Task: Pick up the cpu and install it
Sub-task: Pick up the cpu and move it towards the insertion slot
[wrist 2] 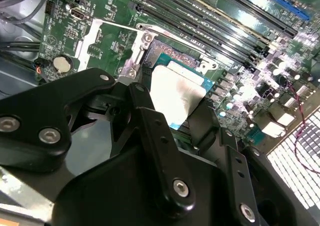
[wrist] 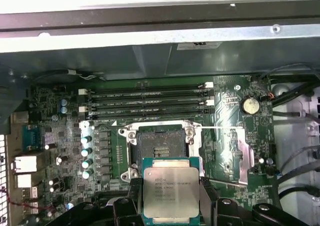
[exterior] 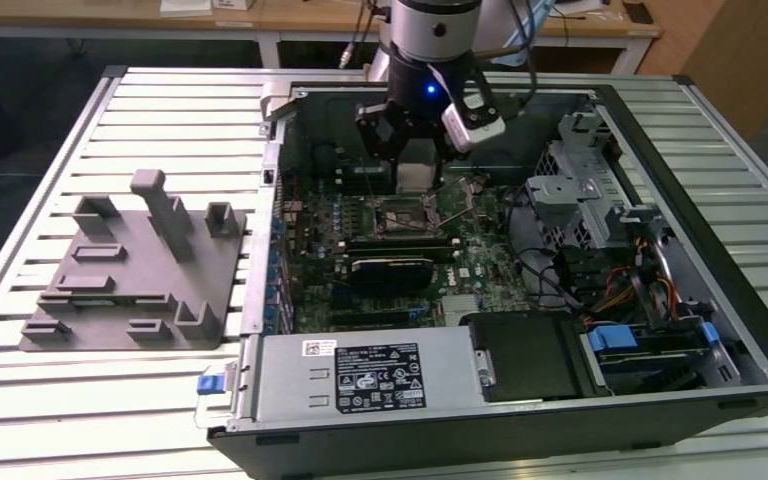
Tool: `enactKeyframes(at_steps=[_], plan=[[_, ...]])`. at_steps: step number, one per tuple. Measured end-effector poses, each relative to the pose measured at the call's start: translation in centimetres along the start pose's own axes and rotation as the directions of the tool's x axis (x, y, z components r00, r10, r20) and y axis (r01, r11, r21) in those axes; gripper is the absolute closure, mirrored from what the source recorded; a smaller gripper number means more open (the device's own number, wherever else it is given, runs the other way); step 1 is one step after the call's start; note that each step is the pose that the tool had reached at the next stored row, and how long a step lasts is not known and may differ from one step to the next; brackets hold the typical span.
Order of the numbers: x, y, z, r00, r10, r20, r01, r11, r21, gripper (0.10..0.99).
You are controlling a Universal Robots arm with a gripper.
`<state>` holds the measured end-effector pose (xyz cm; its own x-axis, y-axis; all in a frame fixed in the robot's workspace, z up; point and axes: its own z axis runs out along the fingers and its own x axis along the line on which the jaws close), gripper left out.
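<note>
Cpu (wrist: 171, 192): pale silvery-white top with fine dark print and a thin green border. It sits in the tool (wrist 2: 172, 105), which is black with silver screw heads. Motherboard (wrist: 235, 131): green, speckled with small silver parts, carrying black memory slots (wrist: 145, 101), a silver coin cell (wrist: 250, 104) and a dark socket (wrist: 160, 148) in a bright metal frame. Case (exterior: 491, 445): black; power supply (exterior: 357, 375): silver with a black-and-white label; fixture (exterior: 131, 270) at the exterior view's left: plain grey, on a pale, ribbed metal worktop (exterior: 157, 110).

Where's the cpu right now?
In the first wrist view the cpu is clamped in the gripper, over the motherboard at the edge of the open socket, not yet seated in it.
</note>
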<state>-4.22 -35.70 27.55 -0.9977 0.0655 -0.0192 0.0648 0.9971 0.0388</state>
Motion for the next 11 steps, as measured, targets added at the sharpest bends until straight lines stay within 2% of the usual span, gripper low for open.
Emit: enactKeyframes(at_steps=[11], plan=[[0.16, 0.09, 1.21, 0.9999, -0.014, -0.0006, 0.014, 0.9999, 0.000, 0.545]])
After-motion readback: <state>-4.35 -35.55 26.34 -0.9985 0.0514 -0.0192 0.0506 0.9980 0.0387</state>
